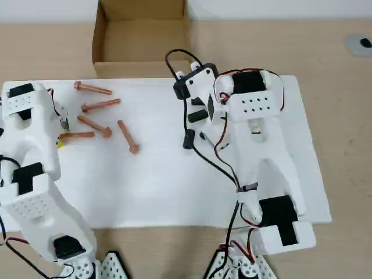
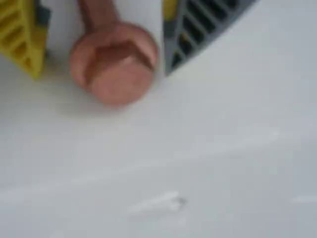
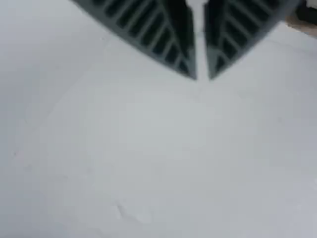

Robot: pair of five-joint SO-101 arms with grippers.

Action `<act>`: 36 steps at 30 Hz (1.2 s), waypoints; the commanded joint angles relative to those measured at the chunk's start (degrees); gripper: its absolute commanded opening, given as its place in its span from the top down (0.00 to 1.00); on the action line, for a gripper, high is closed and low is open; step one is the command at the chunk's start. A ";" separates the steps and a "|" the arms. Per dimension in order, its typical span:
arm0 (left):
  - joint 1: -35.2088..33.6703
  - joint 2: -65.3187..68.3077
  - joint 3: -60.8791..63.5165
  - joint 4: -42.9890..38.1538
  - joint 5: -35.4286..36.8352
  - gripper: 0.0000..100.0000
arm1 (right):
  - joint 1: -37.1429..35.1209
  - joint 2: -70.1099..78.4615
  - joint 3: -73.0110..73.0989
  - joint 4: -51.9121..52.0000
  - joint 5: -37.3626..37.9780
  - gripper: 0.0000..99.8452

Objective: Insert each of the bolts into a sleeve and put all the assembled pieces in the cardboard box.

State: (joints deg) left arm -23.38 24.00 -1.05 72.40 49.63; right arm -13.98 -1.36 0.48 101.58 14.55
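In the high view, an open brown cardboard box [image 1: 136, 68] stands at the upper middle of the frame, touching the far edge of a white foam sheet [image 1: 174, 186] on the wooden table [image 1: 337, 116]. Five copper-coloured metal bolts [image 1: 102, 105] lie loose at the upper left of the sheet. The left gripper [image 1: 61, 132] is at the leftmost bolt [image 1: 78, 135]. The right arm [image 1: 256, 104] is at the middle right.

In the left wrist view, the left gripper [image 2: 101, 69] is spread, with a yellow finger [image 2: 20, 34] and a dark finger [image 2: 198, 25] on either side of the bolt [image 2: 119, 62].

In the right wrist view, the right gripper [image 3: 200, 74] is almost pressed together over the sheet [image 3: 148, 163] and holds nothing.
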 commanded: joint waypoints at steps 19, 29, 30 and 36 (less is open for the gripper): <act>1.67 1.10 -5.36 3.34 -5.63 0.99 | -0.75 -0.66 -0.22 0.88 0.44 0.99; 1.76 -8.75 -16.44 18.55 -13.71 0.99 | -0.75 -0.66 -4.97 0.88 0.44 0.99; 1.85 -10.51 -16.44 18.55 -14.59 0.99 | -0.75 -0.66 -6.29 0.88 0.44 0.99; 2.37 -21.14 -13.89 19.96 -27.43 0.99 | -0.75 -0.31 -13.14 -0.09 -3.08 0.99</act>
State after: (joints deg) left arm -21.80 10.02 -14.42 91.56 28.09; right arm -13.98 -1.36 -8.04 101.58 14.37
